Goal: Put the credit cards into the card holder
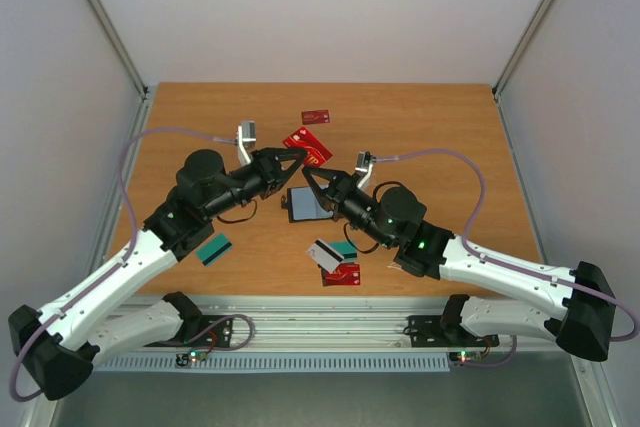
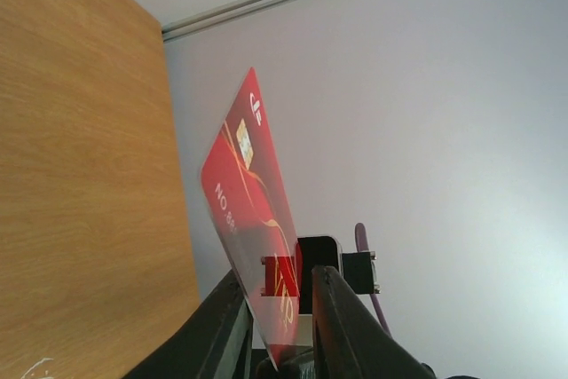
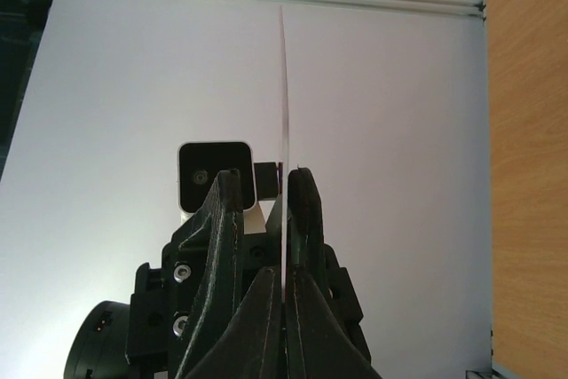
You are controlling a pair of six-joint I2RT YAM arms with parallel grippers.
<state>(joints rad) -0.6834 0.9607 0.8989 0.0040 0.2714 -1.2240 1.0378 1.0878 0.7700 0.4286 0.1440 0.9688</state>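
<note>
A red credit card (image 1: 309, 147) is held upright above the table between my two grippers, which meet tip to tip. In the right wrist view I see it edge-on (image 3: 284, 86), and my right gripper (image 3: 284, 277) is shut on its lower edge. My left gripper (image 2: 277, 274) stands round the same card (image 2: 251, 210) with its jaws apart: the card lies against one finger, with a gap to the other. The black card holder (image 1: 305, 204) lies open on the table just below both grippers (image 1: 296, 157) (image 1: 312, 177), its pale inside up.
A dark red card (image 1: 316, 116) lies towards the back. A teal card (image 1: 214, 249) lies at the left front. A white-grey card (image 1: 326, 255), a teal card (image 1: 345, 247) and a red card (image 1: 342, 274) lie together near the front edge.
</note>
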